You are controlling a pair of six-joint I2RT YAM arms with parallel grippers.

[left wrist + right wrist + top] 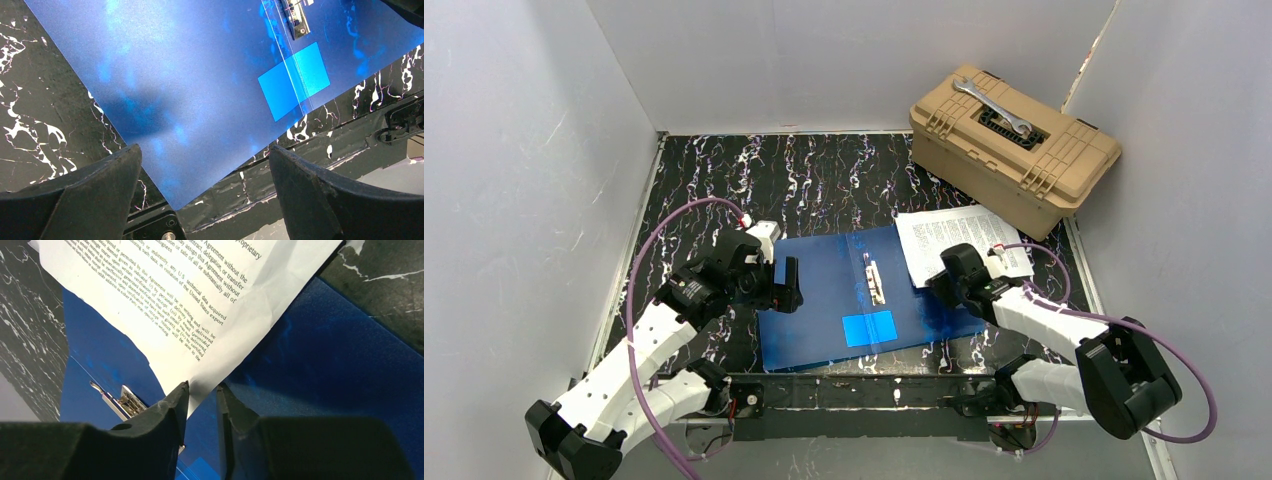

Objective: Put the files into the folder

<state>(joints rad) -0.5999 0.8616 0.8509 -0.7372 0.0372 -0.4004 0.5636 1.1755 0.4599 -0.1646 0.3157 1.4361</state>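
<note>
**Files** [954, 232]: white printed sheets, lying skewed at 2 o'clock from the folder's middle. Their near corner overlaps the folder's right-hand leaf and the rest spreads over the table [824, 180] towards the toolbox. We judge them not yet filed.

**Folder** [824, 300]: blue, glossy, spread flat at the table's centre, inner face up. A metal binder clip [875, 281] sits along its middle, with a lighter blue patch [869, 328] at 6 o'clock from the clip. We count the opening as done.

**Right gripper** [202, 387]: fingers drawn almost together on the near corner of the files, with the paper between them but not yet pinched over the folder's right leaf.

**Left gripper** [205, 150]: fingers wide apart, holding nothing, at the folder's 9 o'clock edge above its near left corner.

**Remaining, as we judge it:** bring the sheets fully onto the folder, square them, and close the cover.

**Surroundings:** tan toolbox [1014, 150] at the table's 1 o'clock, with a wrench [992, 108] on its lid.
</note>
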